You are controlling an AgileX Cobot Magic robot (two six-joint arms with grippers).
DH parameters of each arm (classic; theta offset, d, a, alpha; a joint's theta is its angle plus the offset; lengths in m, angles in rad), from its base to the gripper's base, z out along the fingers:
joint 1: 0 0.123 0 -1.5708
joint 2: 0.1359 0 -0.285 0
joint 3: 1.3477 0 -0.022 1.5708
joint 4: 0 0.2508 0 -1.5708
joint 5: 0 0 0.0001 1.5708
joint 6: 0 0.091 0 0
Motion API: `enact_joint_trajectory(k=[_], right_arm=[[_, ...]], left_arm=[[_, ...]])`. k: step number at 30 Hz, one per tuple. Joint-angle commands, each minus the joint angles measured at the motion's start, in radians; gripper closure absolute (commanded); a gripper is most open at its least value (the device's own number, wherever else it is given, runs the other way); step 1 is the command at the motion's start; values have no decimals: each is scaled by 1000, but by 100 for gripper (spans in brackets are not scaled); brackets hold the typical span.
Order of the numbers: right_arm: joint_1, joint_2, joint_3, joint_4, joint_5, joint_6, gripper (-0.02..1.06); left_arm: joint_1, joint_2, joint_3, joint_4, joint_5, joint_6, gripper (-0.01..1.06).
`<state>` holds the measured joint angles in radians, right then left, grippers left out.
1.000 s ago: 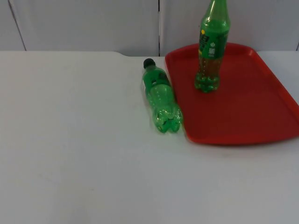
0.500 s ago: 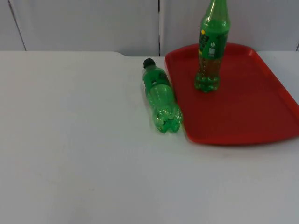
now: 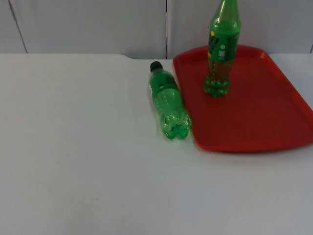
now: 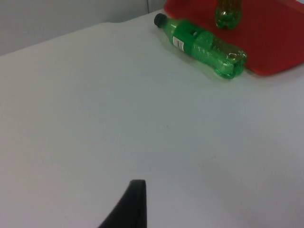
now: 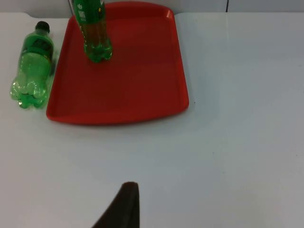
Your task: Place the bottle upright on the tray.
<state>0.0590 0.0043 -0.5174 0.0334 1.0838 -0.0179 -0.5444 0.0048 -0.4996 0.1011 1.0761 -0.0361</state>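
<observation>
Bottles number two: one lying beside the single red tray, one upright on it. Left wrist view shows the lying bottle's white label. Neither gripper's opening can be told.

left hand fingertip: black, tapered | right hand fingertip: black, tapered

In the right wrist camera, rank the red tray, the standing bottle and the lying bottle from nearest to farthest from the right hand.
1. Red tray: its near edge lies closest ahead of the right hand.
2. Lying bottle: on the white table beside the tray, off to one side.
3. Standing bottle: upright toward the tray's far end.
The two bottles are fairly close to call.
</observation>
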Motion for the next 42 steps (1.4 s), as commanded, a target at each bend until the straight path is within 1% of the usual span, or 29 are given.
enact_joint_trajectory(k=[1, 9, 15, 19, 24, 25, 27, 30, 31, 33, 36, 37, 41, 42], right_arm=[[-7, -4, 2, 6, -7, 2, 0], [-7, -4, 2, 6, -9, 2, 0], [-7, -4, -12, 51, -20, 2, 1], [-7, 62, -49, 59, -36, 2, 1], [-7, 261, -134, 66, -36, 2, 1], [-7, 261, -134, 66, -36, 2, 1], [-7, 350, -168, 85, -36, -1, 1], [-7, 496, -217, 87, -36, -9, 1], [-7, 496, -217, 87, -36, -9, 1], [-7, 601, -248, 92, -36, -25, 1], [-7, 749, -298, 125, -36, -57, 1], [-7, 749, -298, 125, -36, -57, 1], [-4, 941, -345, 230, -36, -133, 1], [-4, 941, -345, 230, -36, -133, 1]], left_arm=[[-3, -5, 6, 7, -1, 3, 0], [-3, -5, 6, 7, -1, 3, 0], [-3, -5, 6, 7, -1, 3, 0], [-3, -5, 6, 7, -1, 3, 0], [-3, -5, 6, 7, -1, 3, 0], [-3, -5, 6, 7, -1, 3, 0], [-3, -5, 6, 7, -1, 3, 0], [-3, -5, 6, 7, -1, 3, 0], [-3, -5, 6, 7, -1, 3, 0], [-3, -5, 6, 7, -1, 3, 0], [-3, -5, 6, 7, -1, 3, 0], [-3, -5, 6, 7, -1, 3, 0], [-3, -5, 6, 7, -1, 3, 0], [-3, -5, 6, 7, -1, 3, 0]])
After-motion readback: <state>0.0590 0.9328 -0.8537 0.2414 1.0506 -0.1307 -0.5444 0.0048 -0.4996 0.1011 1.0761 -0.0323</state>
